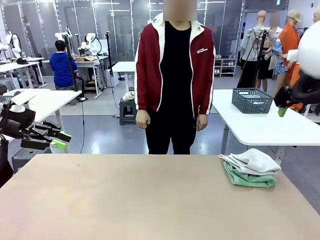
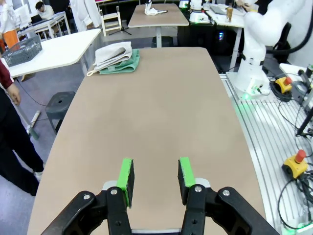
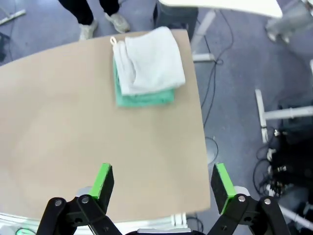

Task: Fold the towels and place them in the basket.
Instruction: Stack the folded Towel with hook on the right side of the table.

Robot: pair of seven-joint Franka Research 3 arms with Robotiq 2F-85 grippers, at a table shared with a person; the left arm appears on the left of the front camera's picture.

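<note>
1. Looking nearest first, you had the left gripper [image 2: 155, 178] hovering empty at the table's [image 1: 125, 200] left edge, jaws partly apart, and the right gripper [image 3: 161, 183] spread wide and empty above the right edge.
2. You had bare tabletop from 9 to 1 o'clock.
3. At 2 o'clock both towels sat folded, cream towel [image 1: 256, 161] stacked on green towel [image 1: 247, 179], close to the far-right corner's edge.
4. At 1 o'clock, the basket [image 1: 252, 100] stood on another table, so placing seemed undone.
</note>
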